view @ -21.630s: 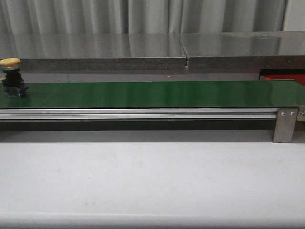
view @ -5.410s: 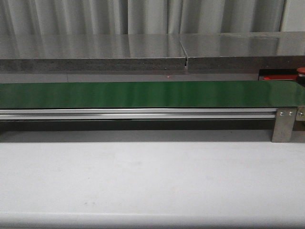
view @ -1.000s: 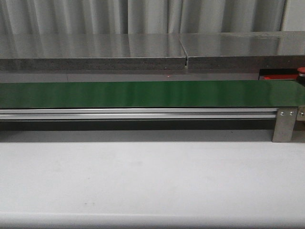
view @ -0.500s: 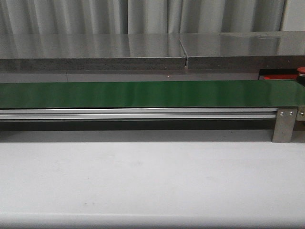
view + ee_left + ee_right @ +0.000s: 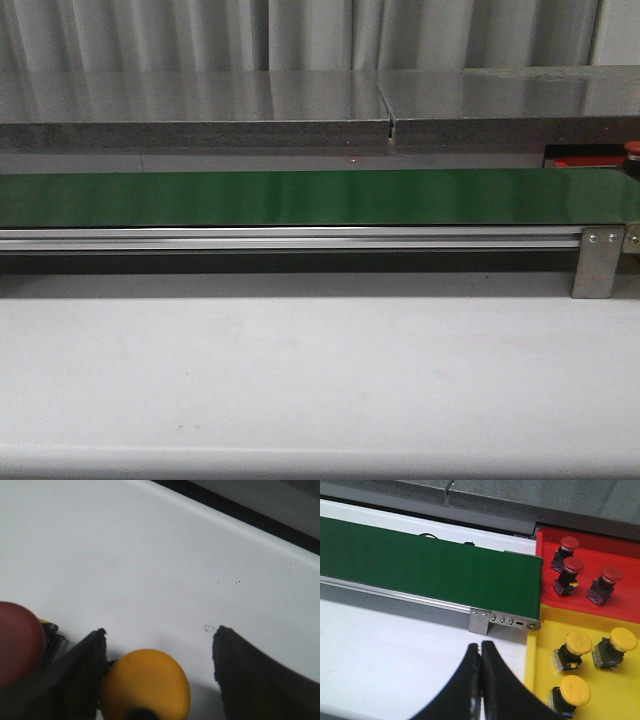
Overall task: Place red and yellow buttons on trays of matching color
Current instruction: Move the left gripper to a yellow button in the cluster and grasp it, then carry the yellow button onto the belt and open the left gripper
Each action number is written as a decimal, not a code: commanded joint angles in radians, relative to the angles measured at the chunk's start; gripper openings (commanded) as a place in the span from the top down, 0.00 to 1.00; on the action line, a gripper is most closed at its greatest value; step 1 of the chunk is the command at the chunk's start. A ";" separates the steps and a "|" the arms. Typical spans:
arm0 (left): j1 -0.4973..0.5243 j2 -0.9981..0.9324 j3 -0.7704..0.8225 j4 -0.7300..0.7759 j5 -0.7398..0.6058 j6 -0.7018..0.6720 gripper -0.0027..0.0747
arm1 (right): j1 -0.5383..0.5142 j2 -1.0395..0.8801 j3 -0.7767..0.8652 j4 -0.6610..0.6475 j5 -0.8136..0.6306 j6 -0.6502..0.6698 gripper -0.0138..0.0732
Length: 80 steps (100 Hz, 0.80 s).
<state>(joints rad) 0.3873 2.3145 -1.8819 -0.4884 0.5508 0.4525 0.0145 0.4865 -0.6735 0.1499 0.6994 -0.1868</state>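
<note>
In the left wrist view my left gripper is open over the white table. A yellow button stands between its fingers, against one finger and clear of the other. A dark red button stands just outside that finger. In the right wrist view my right gripper is shut and empty above the table, near the belt's end. Beside it, the red tray holds three red buttons and the yellow tray holds three yellow buttons. Neither gripper shows in the front view.
The long green belt crosses the front view with nothing on it, and it also shows in the right wrist view. A metal bracket closes its right end. The red tray's edge and a red button top show at far right.
A yellow button stood on the belt's left end 21.6 s ago and is gone from there. A red button top has appeared at the far right. Nothing moved in the last second.
</note>
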 commanded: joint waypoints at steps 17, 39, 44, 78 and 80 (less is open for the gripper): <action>0.005 -0.064 -0.033 -0.026 -0.015 -0.010 0.80 | -0.002 0.003 -0.023 -0.005 -0.065 0.001 0.92; 0.005 -0.108 -0.033 -0.054 0.000 -0.010 0.89 | -0.002 0.003 -0.023 -0.005 -0.065 0.001 0.92; 0.005 -0.134 -0.033 -0.064 0.000 -0.010 0.89 | -0.002 0.003 -0.023 -0.005 -0.065 0.001 0.92; 0.005 -0.330 -0.033 -0.168 0.099 -0.010 0.89 | -0.002 0.003 -0.023 -0.005 -0.065 0.001 0.92; 0.005 -0.339 -0.033 -0.176 0.112 -0.010 0.89 | -0.002 0.003 -0.023 -0.005 -0.065 0.001 0.92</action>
<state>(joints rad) 0.3873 2.0819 -1.8819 -0.5971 0.6570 0.4525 0.0145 0.4865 -0.6735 0.1499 0.6994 -0.1868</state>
